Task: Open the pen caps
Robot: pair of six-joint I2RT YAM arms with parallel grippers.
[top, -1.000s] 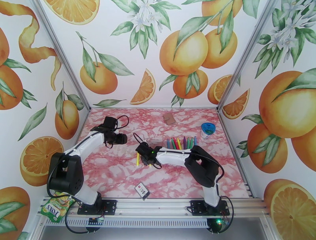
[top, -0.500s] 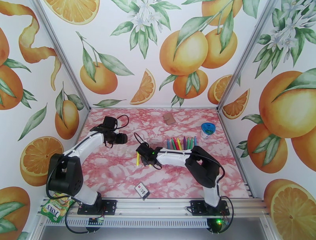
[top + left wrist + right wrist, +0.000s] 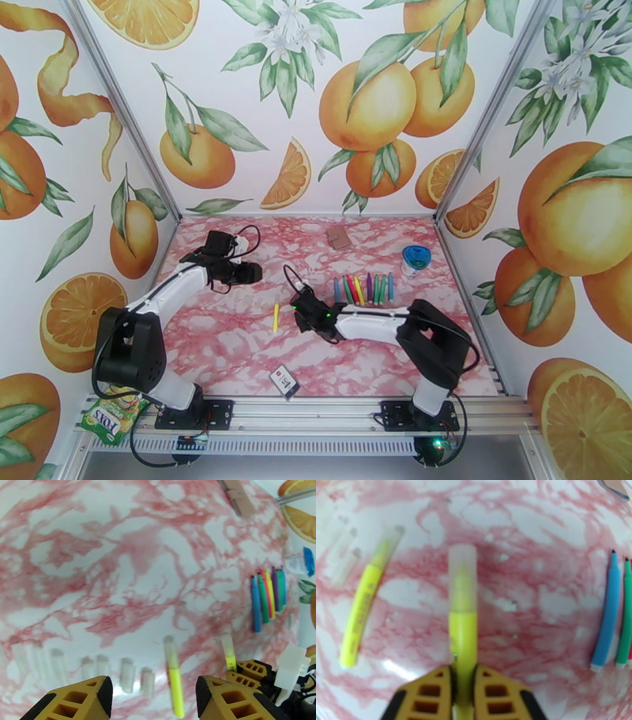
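**Right gripper** [image 3: 303,310] [image 3: 463,677]: Jaws closed tight on the barrel of a yellow pen [image 3: 462,638]. A second earlier they were seen wider, set low beside the pens on the table [image 3: 237,347]. The arm has since been drawn back toward the right, and the pen is carried with it.

**Cap** [image 3: 462,574]: Pale and see-through, still seated on the held pen. It is pointed away from the fingers and is touched by nothing.

**Second yellow pen** [image 3: 275,317] [image 3: 359,610]: Left lying where it was, capped, apart from the held one.

**Left gripper** [image 3: 248,273] [image 3: 154,695]: Held about half open with nothing between its fingers, hovering above the table. Its width is unchanged.

**Row of pens** [image 3: 363,288]: Laid side by side, to the right of the held pen, and not disturbed.

**Clear pieces** [image 3: 102,667]: A row of short pale tubes, judged to be loose caps but too blurred to confirm.

**Assessment**: The grasp is judged complete. The cap is now presented for the left gripper to take and pull off.
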